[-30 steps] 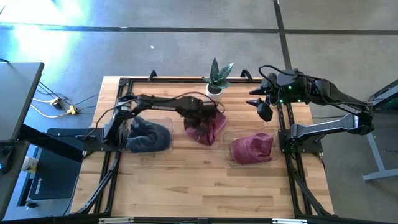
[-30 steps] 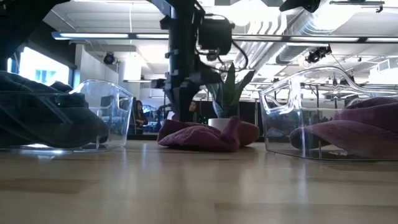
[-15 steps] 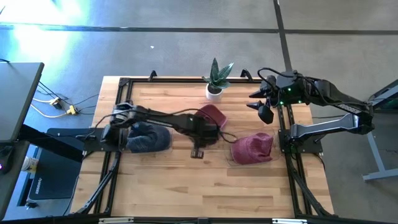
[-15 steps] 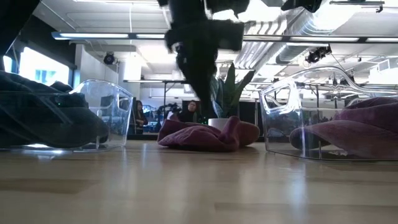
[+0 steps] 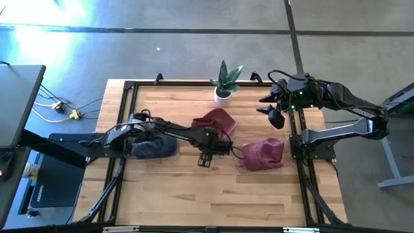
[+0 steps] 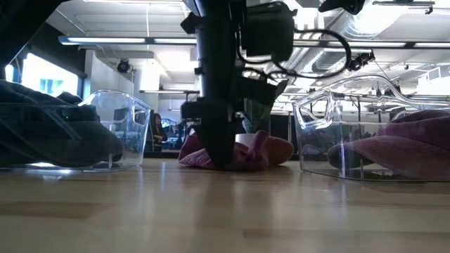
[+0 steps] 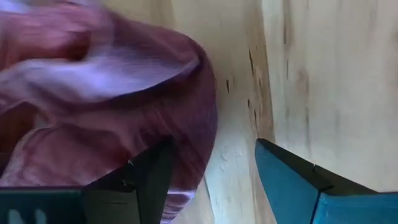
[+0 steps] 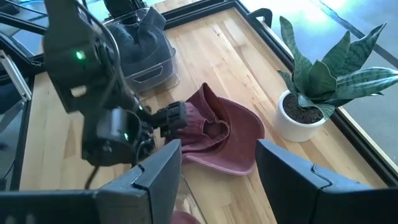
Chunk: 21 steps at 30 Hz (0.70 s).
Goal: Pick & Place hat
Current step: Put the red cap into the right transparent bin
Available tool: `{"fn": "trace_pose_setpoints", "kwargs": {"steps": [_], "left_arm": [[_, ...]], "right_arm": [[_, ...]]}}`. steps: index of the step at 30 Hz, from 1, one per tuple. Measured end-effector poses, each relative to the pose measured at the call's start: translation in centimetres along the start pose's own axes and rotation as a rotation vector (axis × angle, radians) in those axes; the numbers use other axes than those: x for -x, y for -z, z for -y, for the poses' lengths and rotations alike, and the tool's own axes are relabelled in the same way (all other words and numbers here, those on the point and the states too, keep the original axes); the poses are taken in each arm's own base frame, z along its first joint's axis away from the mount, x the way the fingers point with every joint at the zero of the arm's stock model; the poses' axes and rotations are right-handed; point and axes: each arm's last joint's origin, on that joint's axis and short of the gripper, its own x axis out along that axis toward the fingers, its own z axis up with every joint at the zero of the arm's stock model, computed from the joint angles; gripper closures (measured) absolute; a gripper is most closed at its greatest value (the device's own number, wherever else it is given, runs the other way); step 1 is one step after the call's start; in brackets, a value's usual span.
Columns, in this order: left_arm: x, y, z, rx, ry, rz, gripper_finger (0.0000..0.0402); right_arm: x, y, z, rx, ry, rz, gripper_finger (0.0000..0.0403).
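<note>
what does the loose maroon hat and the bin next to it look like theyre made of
Maroon hat: soft woven fabric, matte, judging by its creases and limp slump on the table. Bin: clear hard plastic, glossy; you see through its walls and the rim catches highlights.

I see two black, jointed arms with looping black cables. My right arm (image 5: 336,97) shows a small green light near its wrist. My left gripper (image 7: 211,180) has one dark finger and one teal-blue, angular finger (image 7: 292,180).
</note>
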Motion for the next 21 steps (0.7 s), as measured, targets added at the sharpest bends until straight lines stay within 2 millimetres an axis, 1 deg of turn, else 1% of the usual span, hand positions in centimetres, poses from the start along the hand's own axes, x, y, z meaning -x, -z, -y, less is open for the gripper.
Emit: {"fn": "trace_pose_setpoints", "kwargs": {"steps": [4, 7, 9, 13, 14, 16, 17, 18, 21], "left_arm": [[-1.0, -0.3, 0.1, -0.016, -0.062, 0.0, 0.0201], [-1.2, -0.4, 0.0, -0.008, -0.113, 0.0, 0.0238], [-1.3, -0.5, -0.2, 0.007, -0.098, 0.01, 0.0276], [-1.2, -0.4, -0.9, 0.041, -0.008, 0.023, 0.0378], [-1.1, -0.3, -1.1, 0.05, 0.009, 0.023, 0.0389], [-0.5, -0.2, -1.5, 0.058, 0.011, 0.027, 0.0388], [0.2, -0.1, -1.8, 0.06, 0.01, 0.029, 0.0389], [1.2, -0.1, -2.3, 0.067, 0.01, 0.039, 0.0394], [4.9, 0.1, -4.0, 0.12, 0.046, 0.121, 0.0397]], "right_arm": [[0.0, 0.0, 0.0, -0.001, -0.003, -0.001, 0.0203], [0.0, 0.0, 0.0, -0.002, -0.004, -0.001, 0.0202], [0.0, 0.0, 0.0, -0.002, -0.006, -0.001, 0.0202], [0.2, 0.0, 0.0, -0.002, -0.02, 0.002, 0.0203], [0.3, 0.1, -0.1, -0.001, -0.025, 0.005, 0.0202], [0.8, 0.2, -0.1, -0.001, -0.036, 0.017, 0.0201], [1.0, 0.2, -0.1, -0.001, -0.04, 0.024, 0.0202], [1.3, 0.2, -0.1, -0.001, -0.045, 0.03, 0.0202], [2.2, 0.4, 0.0, -0.001, -0.051, 0.056, 0.0203]]}}
